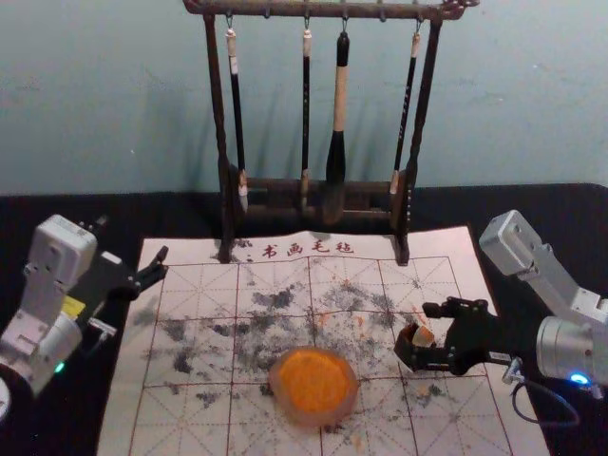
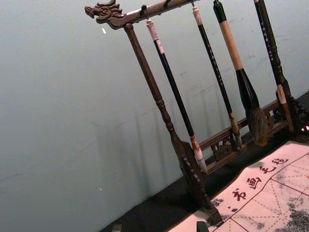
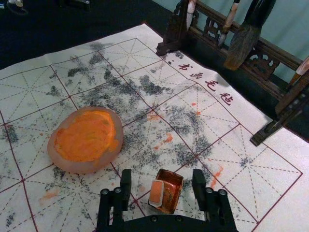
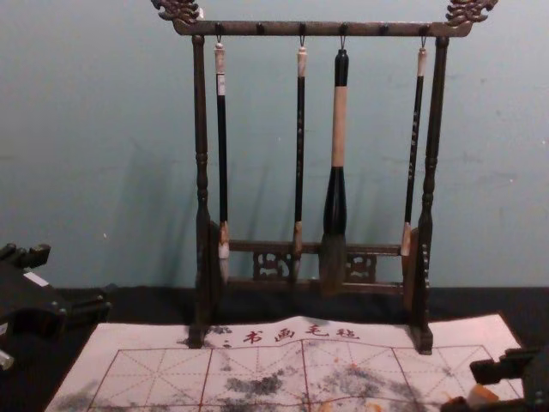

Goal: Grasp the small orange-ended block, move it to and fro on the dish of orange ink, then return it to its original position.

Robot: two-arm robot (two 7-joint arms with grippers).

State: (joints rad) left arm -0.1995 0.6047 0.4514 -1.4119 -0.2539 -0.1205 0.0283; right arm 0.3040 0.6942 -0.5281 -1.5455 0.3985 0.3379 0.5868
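Block (image 1: 424, 337) first, in the head view: it lies on the mat (image 1: 214, 418) between the jaws of the right gripper (image 1: 417, 332), which reaches in from three o'clock. Take twelve as toward the brush rack (image 1: 313, 185) and six as toward the robot. The dish of orange ink (image 1: 313, 380) lies at about eight o'clock from the block, a fair way off, so the carry will have run that way before the block was set back down. The right arm is plainly the nearer one. The left gripper (image 1: 161, 263) sits idle far over between nine and ten o'clock from the block, its jaws parted on nothing.

The left wrist view takes in the rack and a corner of the mat, nothing the coming move hangs on.

The right wrist view settles the matter. The right jaws are released, one to each side of the block, with a gap on both flanks. Its long axis seems to run roughly along their reach, a little askew, the orange end turned back toward the wrist. Drawing straight back should therefore clear the flanks; uneven contact could twist it.

In the chest view the right gripper comes in around four o'clock, low down, with the block's orange end peeping out beside the jaws. How deep the block sits between them I cannot tell from there.
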